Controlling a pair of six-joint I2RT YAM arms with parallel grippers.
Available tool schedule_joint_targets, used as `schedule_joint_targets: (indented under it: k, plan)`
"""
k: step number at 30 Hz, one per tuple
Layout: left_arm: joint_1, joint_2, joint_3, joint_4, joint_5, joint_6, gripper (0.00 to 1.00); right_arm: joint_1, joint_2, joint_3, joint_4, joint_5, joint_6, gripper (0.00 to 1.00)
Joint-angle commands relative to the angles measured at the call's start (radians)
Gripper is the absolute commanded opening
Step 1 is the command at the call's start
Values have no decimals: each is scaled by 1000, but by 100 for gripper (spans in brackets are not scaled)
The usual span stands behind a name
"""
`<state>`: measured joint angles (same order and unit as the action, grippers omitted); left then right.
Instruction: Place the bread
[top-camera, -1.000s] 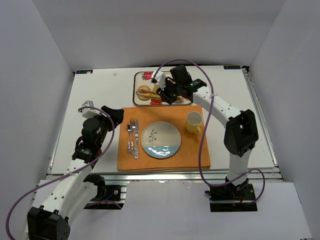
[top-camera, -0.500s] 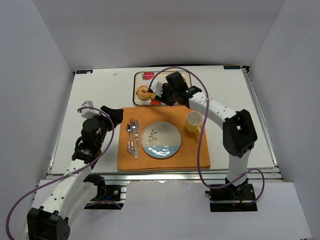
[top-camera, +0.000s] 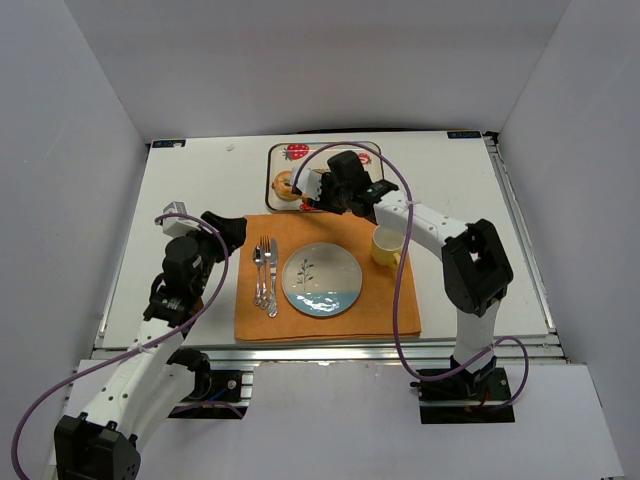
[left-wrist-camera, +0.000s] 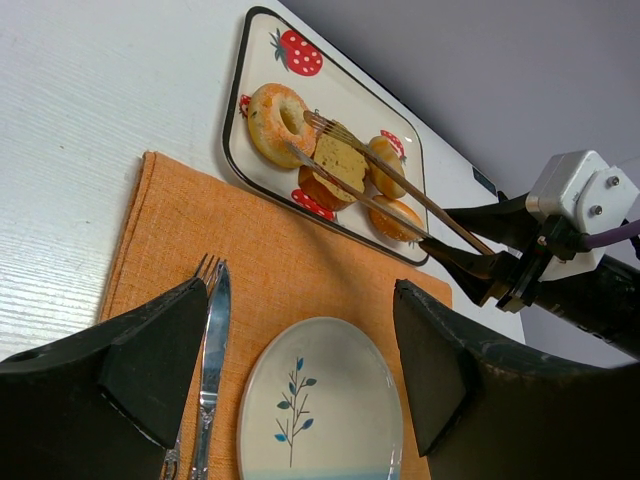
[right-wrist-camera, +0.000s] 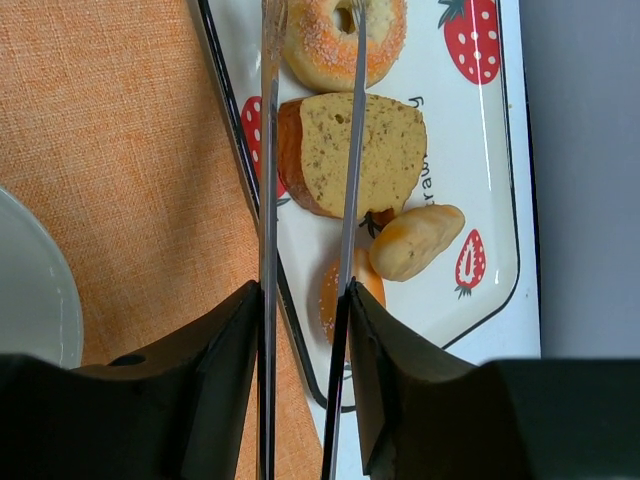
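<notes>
Tray (right-wrist-camera: 482, 160) beyond mat (top-camera: 380, 300); plate (top-camera: 322, 280), cup (top-camera: 388, 243), cutlery (top-camera: 265, 275) on mat.
Right gripper (right-wrist-camera: 303, 325) clamps tongs (right-wrist-camera: 268, 200), reaching over bread slice (right-wrist-camera: 392, 160); left gripper (left-wrist-camera: 300, 310) wide open, empty, near mat's left edge.

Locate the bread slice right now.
Right wrist view: the bread slice lies mid-tray on the strawberry tray, just beyond the orange placemat, between the sugared donut and a small roll, under the tongs.

White table (top-camera: 190, 210), plain grey walls (top-camera: 320, 60) 3 sides, even light
</notes>
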<state>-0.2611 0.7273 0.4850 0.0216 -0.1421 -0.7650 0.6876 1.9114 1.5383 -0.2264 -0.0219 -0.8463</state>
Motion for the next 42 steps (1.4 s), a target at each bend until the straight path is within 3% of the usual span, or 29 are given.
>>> schedule_joint_targets:
  k: [1, 35, 42]
  plan:
    - [5, -11, 3, -2, -10, 12, 84, 6, -18, -14, 71, 17, -33, 45]
    - [5, -22, 0, -3, -13, 10, 85, 23, 78, -1, 93, 91, -105, 48]
    - [5, -29, 1, -9, -17, 10, 85, 33, 95, 14, 75, 106, -135, 44]
